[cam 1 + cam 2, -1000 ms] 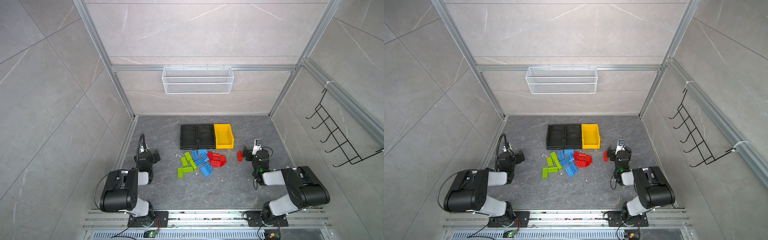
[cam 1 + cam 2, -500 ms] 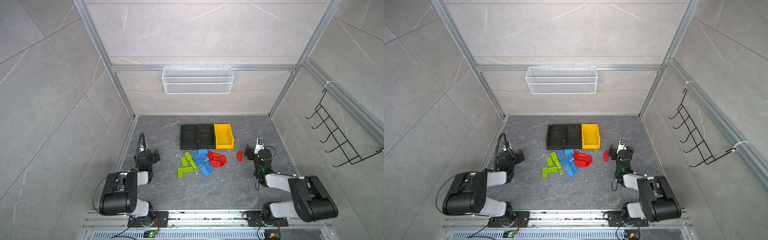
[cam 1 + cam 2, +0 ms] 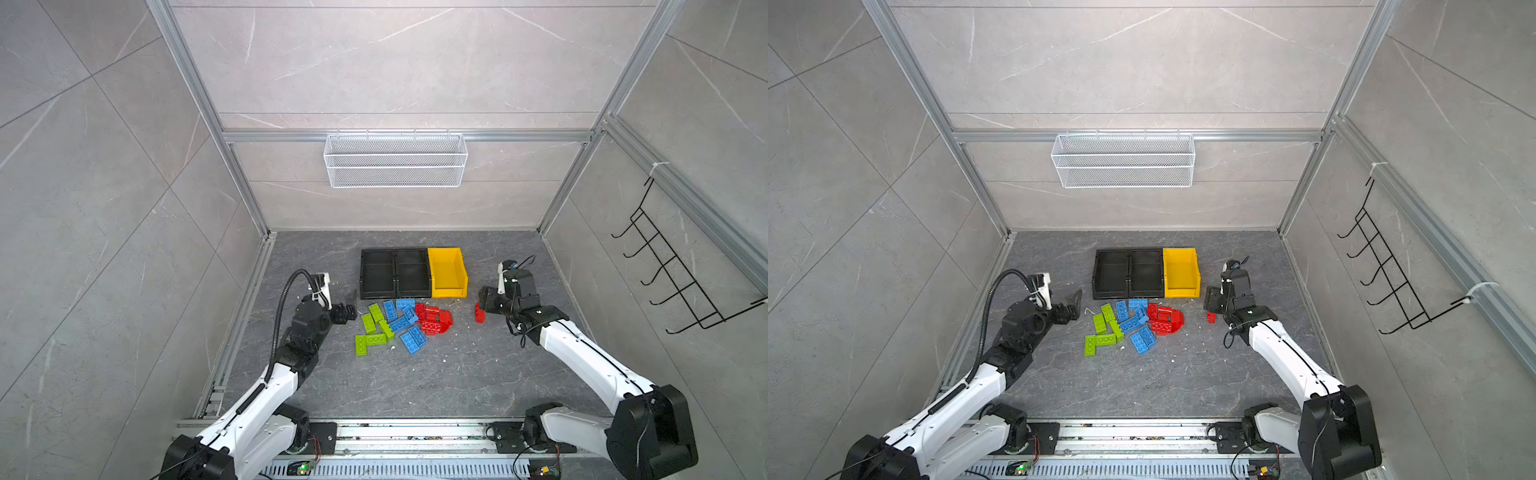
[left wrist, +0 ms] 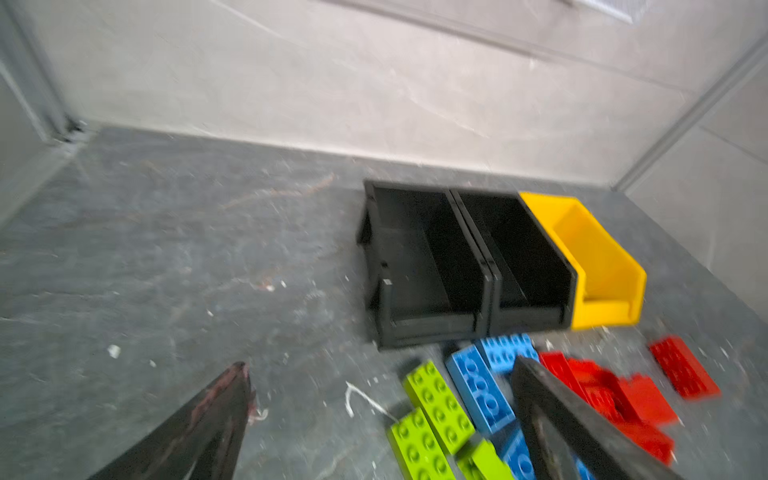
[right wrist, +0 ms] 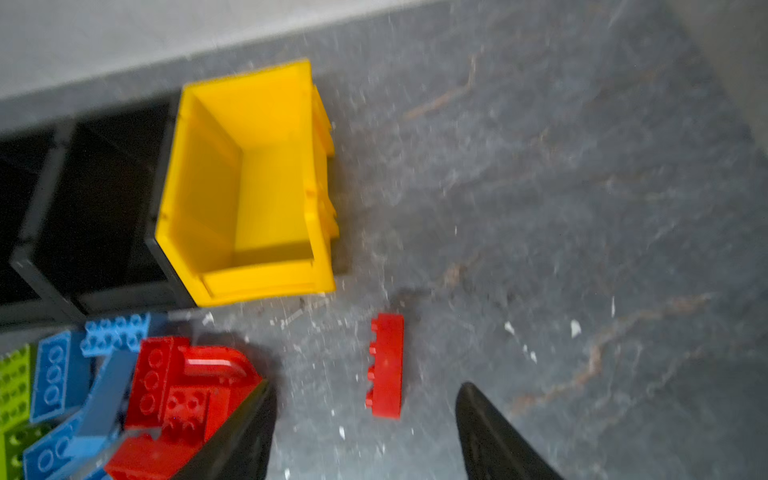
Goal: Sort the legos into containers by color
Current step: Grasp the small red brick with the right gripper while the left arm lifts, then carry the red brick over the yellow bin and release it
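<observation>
Legos lie in a loose pile in front of the containers: lime green ones (image 3: 374, 328), blue ones (image 3: 405, 322) and red ones (image 3: 434, 320), some curved. One red lego (image 3: 480, 312) lies apart to the right, on its side (image 5: 386, 365). Two black containers (image 3: 376, 274) (image 3: 411, 274) and a yellow container (image 3: 446, 270) stand in a row, with nothing showing inside them. My right gripper (image 5: 366, 388) is open and hangs over the lone red lego, with a finger on each side and neither touching it. My left gripper (image 4: 380, 365) is open wide just left of the green legos and holds nothing.
A white wire basket (image 3: 395, 160) hangs on the back wall. A black hook rack (image 3: 673, 282) is fixed to the right wall. Small white scraps (image 5: 575, 328) dot the grey floor. An aluminium rail (image 3: 415, 432) runs along the front.
Both arms have unfolded and reached forward from their bases. The right gripper's fingers have drawn closer together around the lone red lego. No lego has moved.
</observation>
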Controlling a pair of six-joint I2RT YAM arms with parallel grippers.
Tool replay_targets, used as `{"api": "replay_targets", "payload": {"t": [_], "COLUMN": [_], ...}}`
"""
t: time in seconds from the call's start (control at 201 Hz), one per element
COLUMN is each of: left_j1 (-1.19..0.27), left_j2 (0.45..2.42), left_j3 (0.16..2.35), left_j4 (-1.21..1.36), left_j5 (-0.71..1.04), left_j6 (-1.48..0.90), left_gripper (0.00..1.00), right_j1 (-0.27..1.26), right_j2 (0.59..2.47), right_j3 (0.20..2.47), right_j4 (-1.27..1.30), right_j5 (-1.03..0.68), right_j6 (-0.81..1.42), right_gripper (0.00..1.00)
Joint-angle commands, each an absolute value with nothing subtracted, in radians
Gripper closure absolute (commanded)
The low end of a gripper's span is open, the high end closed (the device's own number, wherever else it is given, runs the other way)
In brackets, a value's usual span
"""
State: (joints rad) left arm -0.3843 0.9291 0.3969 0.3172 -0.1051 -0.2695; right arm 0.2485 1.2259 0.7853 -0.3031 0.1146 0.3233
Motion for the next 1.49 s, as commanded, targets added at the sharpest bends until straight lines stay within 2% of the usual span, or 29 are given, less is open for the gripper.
{"api": "replay_targets", "payload": {"t": [0.0,0.578,0.657,0.827,0.996,1.165,1.315,1.489], "left_j1": [-0.385,-0.386,-0.386,-0.386,-0.386,-0.385,-0.386,-0.386], "left_j2": [0.928,0.927,0.926,0.932,0.939,0.929,0.935,0.929], "left_j3": [0.367,0.386,0.387,0.385,0.390,0.387,0.385,0.388], "left_j4": [0.308,0.263,0.260,0.261,0.256,0.259,0.258,0.253], "left_j5": [-0.144,-0.171,-0.182,-0.195,-0.190,-0.192,-0.199,-0.196], "left_j6": [-0.282,-0.298,-0.296,-0.293,-0.294,-0.293,-0.293,-0.292], "left_gripper": [0.01,0.01,0.01,0.01,0.01,0.01,0.01,0.01], "right_j1": [0.259,0.310,0.310,0.309,0.309,0.310,0.309,0.310], "right_j2": [1.278,1.573,1.616,1.671,1.723,1.722,1.714,1.670], "right_j3": [0.788,0.936,0.969,0.999,1.033,1.022,1.016,0.995], "right_j4": [-0.451,-0.497,-0.516,-0.520,-0.549,-0.540,-0.536,-0.537], "right_j5": [0.086,0.129,0.128,0.137,0.161,0.198,0.212,0.206], "right_j6": [0.363,0.317,0.299,0.278,0.265,0.260,0.250,0.249], "right_gripper": [0.35,0.40,0.44,0.48,0.57,0.64,0.74,0.79]}}
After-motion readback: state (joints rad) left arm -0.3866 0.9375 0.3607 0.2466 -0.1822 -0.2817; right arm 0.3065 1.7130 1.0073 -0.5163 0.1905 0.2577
